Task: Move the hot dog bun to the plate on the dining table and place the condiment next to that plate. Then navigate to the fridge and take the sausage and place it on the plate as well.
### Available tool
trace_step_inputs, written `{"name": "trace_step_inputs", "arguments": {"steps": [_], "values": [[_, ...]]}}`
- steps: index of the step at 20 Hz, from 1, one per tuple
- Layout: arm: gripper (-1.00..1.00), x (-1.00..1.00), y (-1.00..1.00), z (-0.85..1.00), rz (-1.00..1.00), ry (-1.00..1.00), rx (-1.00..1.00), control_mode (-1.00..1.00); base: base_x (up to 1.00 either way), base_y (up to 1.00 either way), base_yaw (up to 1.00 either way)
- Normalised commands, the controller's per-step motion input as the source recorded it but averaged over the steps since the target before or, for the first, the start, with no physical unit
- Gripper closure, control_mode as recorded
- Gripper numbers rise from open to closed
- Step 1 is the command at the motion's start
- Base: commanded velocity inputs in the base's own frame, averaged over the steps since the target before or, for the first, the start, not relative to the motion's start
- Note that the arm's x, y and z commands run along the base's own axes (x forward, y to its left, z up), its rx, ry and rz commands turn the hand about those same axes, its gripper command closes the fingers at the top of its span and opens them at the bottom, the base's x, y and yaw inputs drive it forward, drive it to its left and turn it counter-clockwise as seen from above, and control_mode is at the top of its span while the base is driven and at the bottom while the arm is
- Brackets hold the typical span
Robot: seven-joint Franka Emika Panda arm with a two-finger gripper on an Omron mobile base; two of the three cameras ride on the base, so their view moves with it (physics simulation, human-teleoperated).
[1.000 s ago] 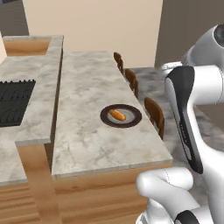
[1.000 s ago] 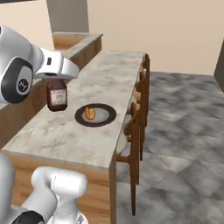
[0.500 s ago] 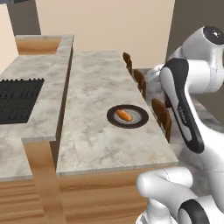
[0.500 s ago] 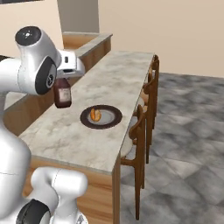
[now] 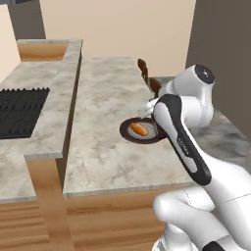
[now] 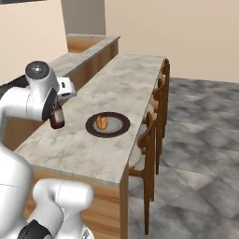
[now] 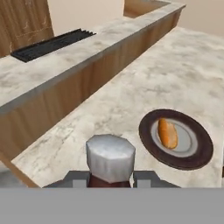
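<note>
the gripper (image 7: 110,178) is clamped on the condiment (image 6: 57,116) just under its cap, and the bottle is carried upright above the table (image 6: 126,84), not yet set down. the bun (image 7: 167,133) is already laid on the plate (image 7: 199,153), which is seen just ahead and to the right of the fingers in the hand view.

the bottle is judged small, rigid and fairly light — but smooth-sided and narrow at the neck, so a hold low on the neck or at the shoulder is thought safest; it may tip if released before its base is flat on the marble. breakage is a risk if it is glass, which cannot be told.

ahead and to the left of the gripper a raised counter edge is seen, with a black cooktop (image 7: 52,43) beyond it, well apart. bare tabletop is left between the gripper and the plate, so nothing is seen in the way of a spot beside the rim. chairs (image 6: 151,140) are tucked along the table's far side, past the plate — clear of the drop.
</note>
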Motion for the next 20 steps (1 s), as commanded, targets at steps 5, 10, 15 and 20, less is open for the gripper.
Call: {"name": "trace_step_inputs", "arguments": {"steps": [5,10,15,20], "values": [[1.0,0.77,0.2,-0.54,0.26,0.0,0.01,-1.0,0.0,0.0,0.0],[1.0,0.61,0.05,-0.67,0.34,0.0,0.03,-1.0,0.0,0.0,0.0],[1.0,0.2,0.1,-0.44,0.37,0.0,0.11,-1.0,0.0,0.0,0.0],[1.0,0.45,0.12,-0.09,0.33,-0.07,0.15,-1.0,0.0,0.0,0.0]]}}
